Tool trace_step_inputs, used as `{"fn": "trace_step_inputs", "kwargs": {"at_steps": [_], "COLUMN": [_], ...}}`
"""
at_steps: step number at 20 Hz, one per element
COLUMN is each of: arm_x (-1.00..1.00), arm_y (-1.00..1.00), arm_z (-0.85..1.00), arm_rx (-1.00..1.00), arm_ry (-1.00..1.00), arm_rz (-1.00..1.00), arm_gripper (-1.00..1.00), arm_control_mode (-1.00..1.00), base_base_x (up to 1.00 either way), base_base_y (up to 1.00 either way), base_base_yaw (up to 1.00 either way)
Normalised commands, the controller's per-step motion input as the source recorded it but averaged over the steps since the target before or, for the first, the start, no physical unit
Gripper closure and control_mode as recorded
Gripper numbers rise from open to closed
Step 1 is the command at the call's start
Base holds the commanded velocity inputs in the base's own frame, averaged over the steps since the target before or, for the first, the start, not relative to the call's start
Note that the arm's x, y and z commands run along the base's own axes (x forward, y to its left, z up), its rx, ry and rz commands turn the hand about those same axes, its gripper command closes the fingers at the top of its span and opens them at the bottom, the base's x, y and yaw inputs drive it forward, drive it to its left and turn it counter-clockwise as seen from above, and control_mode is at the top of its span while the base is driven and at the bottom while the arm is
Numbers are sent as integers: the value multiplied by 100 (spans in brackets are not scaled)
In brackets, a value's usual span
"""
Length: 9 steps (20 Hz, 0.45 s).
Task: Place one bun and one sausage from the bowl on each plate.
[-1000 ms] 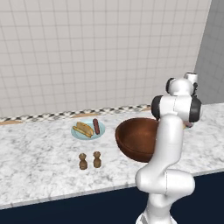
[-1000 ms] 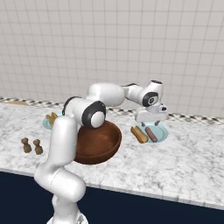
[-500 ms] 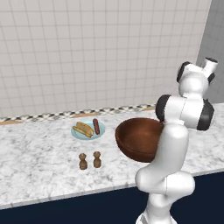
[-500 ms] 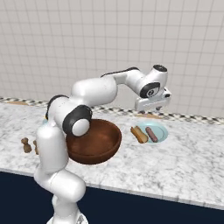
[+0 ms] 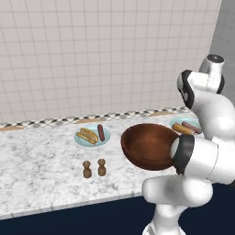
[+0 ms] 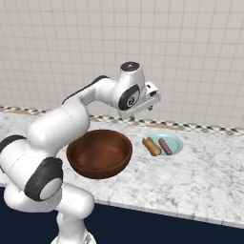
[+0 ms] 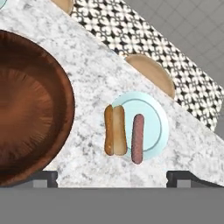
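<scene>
The gripper (image 7: 112, 175) has risen, jaws wide and empty; the plate (image 7: 157, 114) with bun (image 7: 115, 130) and sausage (image 7: 138, 138) lies directly below.

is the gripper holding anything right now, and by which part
Nothing is held. The gripper hangs open above the counter, its fingertips wide apart with only air between them. Below it a bun and a sausage lie on the plate.

Even, bright, shadowless rendered light
</scene>
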Motion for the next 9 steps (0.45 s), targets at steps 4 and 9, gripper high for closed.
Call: {"fn": "trace_step_inputs", "kwargs": {"at_steps": [4,9], "arm_x": [-36,-8], "arm_y": [100,100], "arm_z": [8,2], "arm_rx": [-36,-13], "arm_ry": [11,23], "arm_rz": [0,2], "arm_gripper": [-100,-100], "arm_control_mode": [-100,-100], "base_base_x": [0,0], "base_base_y": [0,0], "base_base_yaw": [0,0]}}
